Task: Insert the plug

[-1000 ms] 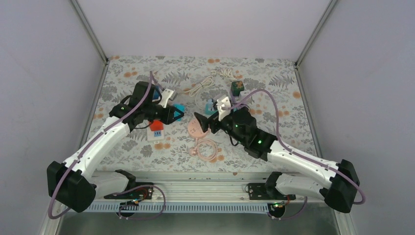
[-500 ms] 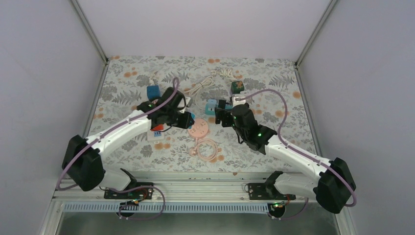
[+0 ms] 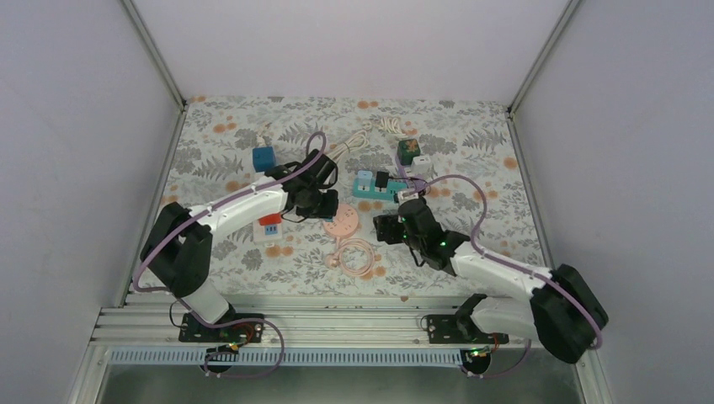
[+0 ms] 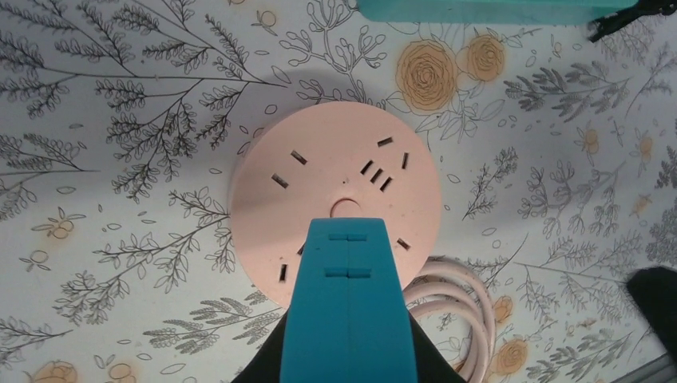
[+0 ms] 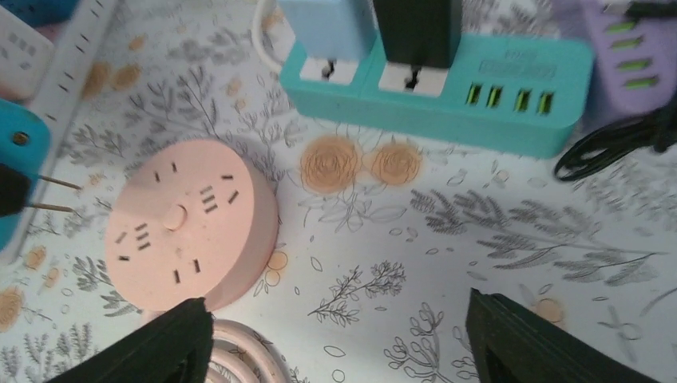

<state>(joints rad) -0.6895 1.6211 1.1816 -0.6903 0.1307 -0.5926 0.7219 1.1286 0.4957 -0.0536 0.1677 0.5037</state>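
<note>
Top: left gripper point(image 3: 325, 204) is at the edge of the pink round socket point(image 3: 341, 224), nearer than the right gripper point(image 3: 380, 227).
Left wrist: it pinches the blue plug point(image 4: 351, 311), long axis aimed at the socket centre.
Right wrist: jaws spread, empty; prongs point(image 5: 54, 195) beside the socket, not in (teal strip point(image 5: 447, 96) label unreadable).

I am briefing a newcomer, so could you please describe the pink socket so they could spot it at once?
On the floral table, look at the middle, just nearer the front edge than the teal power strip. The pink socket lies flat there, its coiled pink cable beside it. It alone is round; the strip and the white-and-red block nearby are rectangular.
</note>
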